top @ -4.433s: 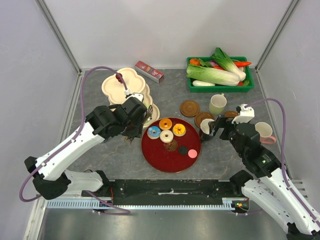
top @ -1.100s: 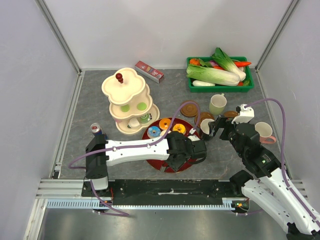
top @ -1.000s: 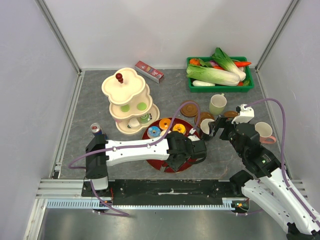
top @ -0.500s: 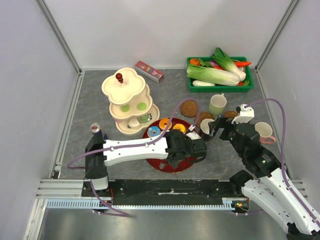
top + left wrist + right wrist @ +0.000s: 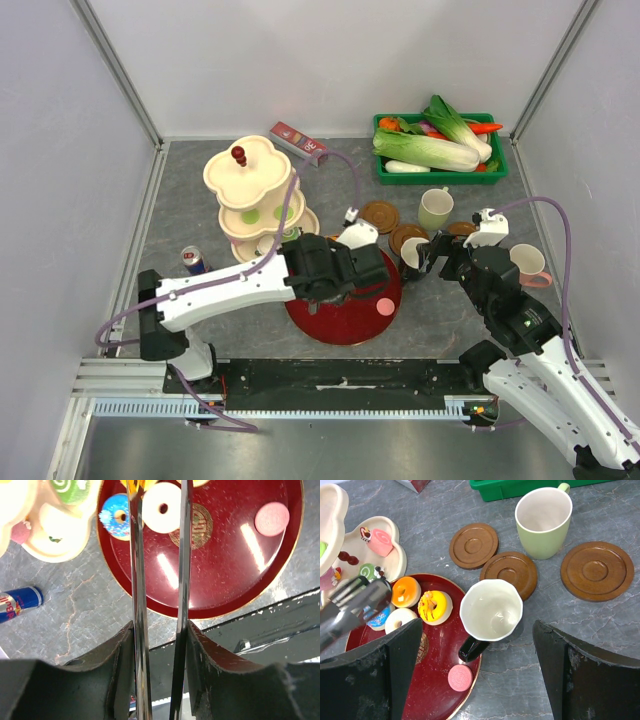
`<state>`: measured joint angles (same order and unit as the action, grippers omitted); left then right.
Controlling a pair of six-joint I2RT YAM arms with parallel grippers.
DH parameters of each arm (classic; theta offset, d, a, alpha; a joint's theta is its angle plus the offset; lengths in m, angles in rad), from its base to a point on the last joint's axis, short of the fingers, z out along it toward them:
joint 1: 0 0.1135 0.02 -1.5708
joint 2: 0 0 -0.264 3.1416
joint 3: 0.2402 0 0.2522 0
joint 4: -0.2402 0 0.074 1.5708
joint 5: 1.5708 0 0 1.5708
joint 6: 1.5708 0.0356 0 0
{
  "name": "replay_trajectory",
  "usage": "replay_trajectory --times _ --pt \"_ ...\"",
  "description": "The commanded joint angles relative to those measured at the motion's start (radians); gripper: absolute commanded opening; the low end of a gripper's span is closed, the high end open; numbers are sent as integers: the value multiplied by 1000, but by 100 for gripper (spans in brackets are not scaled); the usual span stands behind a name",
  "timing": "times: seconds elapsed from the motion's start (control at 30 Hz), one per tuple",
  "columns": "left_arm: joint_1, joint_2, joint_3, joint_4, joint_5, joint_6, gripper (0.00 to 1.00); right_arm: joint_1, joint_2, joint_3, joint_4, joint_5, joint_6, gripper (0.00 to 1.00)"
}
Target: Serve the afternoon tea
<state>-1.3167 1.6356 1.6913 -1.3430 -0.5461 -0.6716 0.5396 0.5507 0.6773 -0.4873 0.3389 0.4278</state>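
Observation:
My left gripper (image 5: pixel 335 268) is shut on metal tongs (image 5: pixel 159 580), whose blades reach over the red tray (image 5: pixel 210 590); their tips are out of frame. On the tray lie a blue donut (image 5: pixel 116 517), a white donut (image 5: pixel 162 505), a yellow donut (image 5: pixel 435 607), an orange donut (image 5: pixel 405 591) and a pink round sweet (image 5: pixel 271 519). My right gripper (image 5: pixel 477 627) is open, its jaws wide on either side of the mug with the black handle (image 5: pixel 491 609). The pale green mug (image 5: pixel 543 515) and three brown coasters (image 5: pixel 474 545) (image 5: pixel 509 571) (image 5: pixel 594 570) stand behind it.
A cream tiered stand (image 5: pixel 250 190) with sweets is left of the tray. A drink can (image 5: pixel 194 260) lies at the left. A green crate of vegetables (image 5: pixel 440 150), a red box (image 5: pixel 298 142) and a pink mug (image 5: pixel 528 262) are around.
My left arm has swung from beside the tiered stand out over the tray. The black round sweet no longer lies on the tray. The right arm has not moved.

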Motion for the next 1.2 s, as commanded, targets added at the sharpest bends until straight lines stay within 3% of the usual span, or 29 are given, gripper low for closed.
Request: replay_trajectory --times 0.0,0.63,1.17 --pt "45 -106 10 -177 -90 -92 46 0 -11 -2 21 26 14 98" --pt "313 -399 -226 -194 -72 -198 48 0 -17 -1 21 18 12 98" --pt "557 -468 -321 -139 -111 -172 52 0 -21 1 21 17 9 98"
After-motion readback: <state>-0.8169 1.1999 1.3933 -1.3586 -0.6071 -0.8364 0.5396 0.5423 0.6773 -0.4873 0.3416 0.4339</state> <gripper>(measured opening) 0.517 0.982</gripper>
